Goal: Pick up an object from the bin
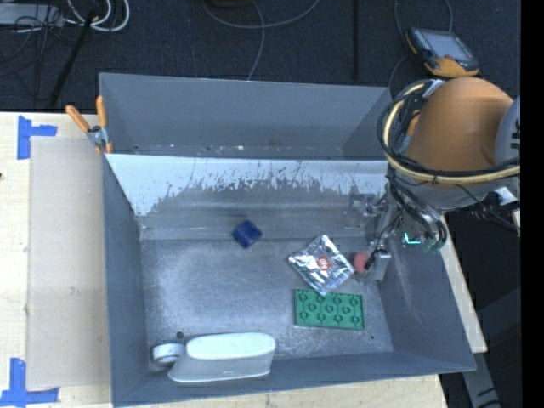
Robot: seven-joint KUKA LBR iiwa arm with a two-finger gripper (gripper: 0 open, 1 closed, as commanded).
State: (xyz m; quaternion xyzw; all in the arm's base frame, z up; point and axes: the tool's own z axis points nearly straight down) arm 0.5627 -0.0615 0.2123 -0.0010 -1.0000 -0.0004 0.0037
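My gripper [374, 262] hangs low at the right side of the bin, under the orange dome. A small reddish thing [360, 263] shows at its fingertip, just right of a crinkled silver foil packet [320, 263] with a red spot. Whether that reddish thing is held or only lies beside the finger I cannot tell. A green studded building plate [329, 309] lies flat just below and left of the gripper.
A small blue block [246, 234] sits left of centre. A white oblong object with a grey cap [219, 354] lies along the front wall. The arm's dome and cables hang over the bin's right wall.
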